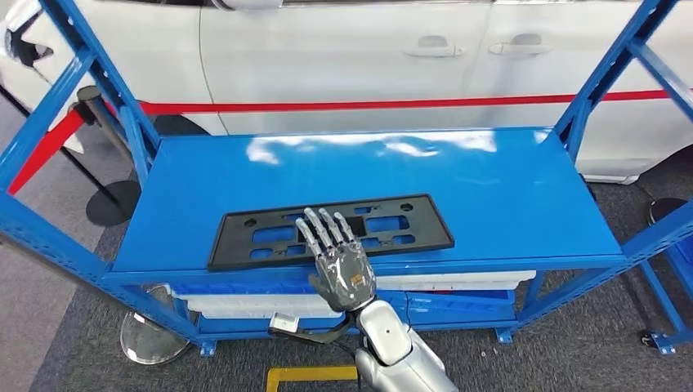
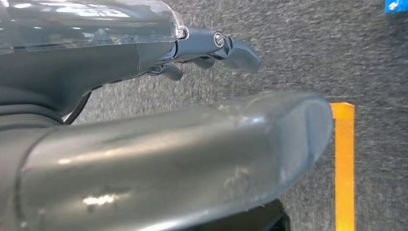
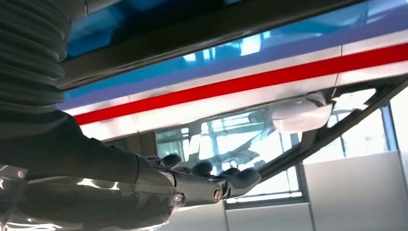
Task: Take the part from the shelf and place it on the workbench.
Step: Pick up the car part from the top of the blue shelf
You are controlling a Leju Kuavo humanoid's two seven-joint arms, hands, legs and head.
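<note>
Fingers of the right hand (image 1: 343,269) extended flat over the near edge of the shelf (image 1: 490,188), above the part (image 1: 270,237).

Nearest, the right hand is palm down, its fingers (image 1: 325,230) straight and slightly spread, hovering above the black part without touching it. The part lies flat along the front of the blue shelf, running out to both sides of the fingers. Beyond the fingertips lies bare shelf top, then a white car (image 1: 368,57) behind a red barrier belt. The left hand (image 2: 211,45) hangs over grey carpet, fingers (image 2: 240,53) loosely extended, holding nothing.
</note>
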